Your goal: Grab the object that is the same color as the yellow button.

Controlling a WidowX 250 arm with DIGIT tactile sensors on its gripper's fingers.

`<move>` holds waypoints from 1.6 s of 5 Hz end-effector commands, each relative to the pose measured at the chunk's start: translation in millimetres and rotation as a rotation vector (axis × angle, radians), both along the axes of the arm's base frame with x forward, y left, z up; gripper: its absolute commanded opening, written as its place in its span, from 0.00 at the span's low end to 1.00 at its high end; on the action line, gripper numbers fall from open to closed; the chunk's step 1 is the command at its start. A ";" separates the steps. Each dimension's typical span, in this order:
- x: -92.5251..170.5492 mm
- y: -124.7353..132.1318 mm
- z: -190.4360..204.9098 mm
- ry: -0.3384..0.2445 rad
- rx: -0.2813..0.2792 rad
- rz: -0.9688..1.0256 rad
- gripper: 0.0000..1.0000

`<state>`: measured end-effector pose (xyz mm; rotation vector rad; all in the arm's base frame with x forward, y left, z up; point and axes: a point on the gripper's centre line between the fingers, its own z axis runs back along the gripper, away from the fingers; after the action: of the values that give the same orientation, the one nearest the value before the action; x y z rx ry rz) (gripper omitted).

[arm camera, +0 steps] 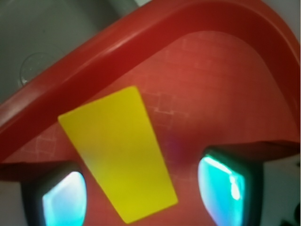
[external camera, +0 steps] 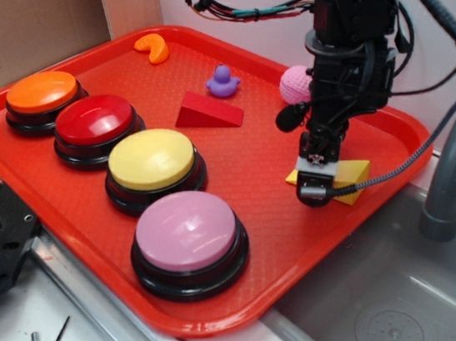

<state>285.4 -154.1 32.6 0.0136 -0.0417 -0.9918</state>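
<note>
The gripper [external camera: 314, 184] hangs low over the yellow wedge [external camera: 353, 175], which lies flat on the red tray [external camera: 239, 151] near its right rim, beside the sink [external camera: 396, 302]. In the wrist view the jaws stand spread, one fingertip [arm camera: 63, 200] on each side of the wedge [arm camera: 120, 153], not pinching it. The yellow button [external camera: 152, 160] sits well apart, between the red button [external camera: 96, 119] and pink button [external camera: 189, 231].

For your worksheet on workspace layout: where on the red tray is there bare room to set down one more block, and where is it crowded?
Bare patches on the tray: between the yellow button and the yellow wedge, and between the red wedge and the orange button. The left side, with four buttons in a row, is crowded. The gripper covers the yellow wedge.
</note>
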 end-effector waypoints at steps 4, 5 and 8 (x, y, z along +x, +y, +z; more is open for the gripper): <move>-0.6 -26.1 -1.7 -0.007 0.027 -0.009 0.00; -1.6 -21.1 3.6 -0.023 0.078 0.006 0.00; -15.2 43.8 100.0 -0.019 0.146 0.531 0.00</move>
<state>267.8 -100.5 108.0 0.1784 0.1120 -0.4654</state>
